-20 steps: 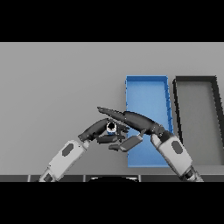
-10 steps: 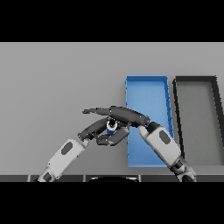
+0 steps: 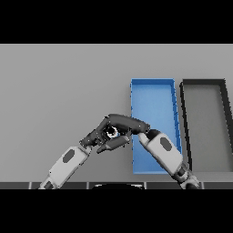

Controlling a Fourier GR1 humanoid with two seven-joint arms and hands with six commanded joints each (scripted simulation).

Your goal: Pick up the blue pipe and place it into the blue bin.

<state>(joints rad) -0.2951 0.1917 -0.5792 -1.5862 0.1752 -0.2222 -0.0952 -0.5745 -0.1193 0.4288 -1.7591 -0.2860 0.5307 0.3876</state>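
Near the middle of the grey table (image 3: 59, 91), we see both hands bunched together over the blue pipe (image 3: 112, 132).

From the left, our left hand (image 3: 98, 139) comes in low with its fingers curled beside the pipe, though we cannot tell whether it actually grips it. Only a small blue and white patch of the pipe shows between the two hands, just left of the blue bin (image 3: 152, 86). Our right hand (image 3: 125, 124) arches over the pipe, fingers curled down round it. Farthest right, the dark bin (image 3: 202, 83) sits just beside the blue one.
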